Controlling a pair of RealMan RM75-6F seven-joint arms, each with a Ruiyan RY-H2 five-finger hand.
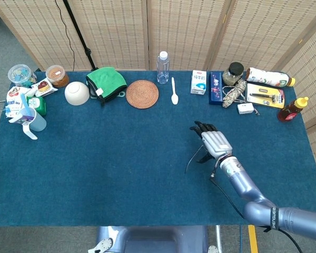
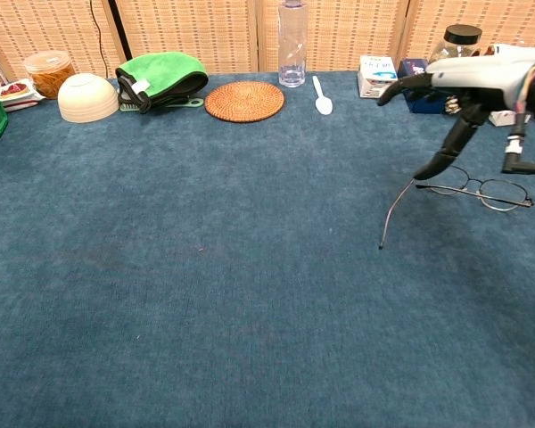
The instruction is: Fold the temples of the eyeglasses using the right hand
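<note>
The thin wire eyeglasses point(image 2: 475, 187) lie on the blue tablecloth at the right, lenses toward the right. One temple point(image 2: 394, 214) sticks out open toward the front; in the head view it shows as a thin line point(image 1: 189, 162). My right hand point(image 2: 481, 80) hovers over the glasses with its fingers spread and nothing in it. One finger point(image 2: 446, 147) points down near the open temple, well above the table. In the head view the right hand point(image 1: 215, 142) hides the lenses. Only a fingertip of the left hand shows, at the left edge of the head view.
Along the back edge stand a clear bottle point(image 1: 163, 67), a white spoon point(image 1: 174, 90), a woven coaster point(image 1: 142, 94), a green cloth point(image 1: 106, 81) and a bowl point(image 1: 77, 93). Cartons, a jar, rope and a sauce bottle point(image 1: 293, 109) crowd the back right.
</note>
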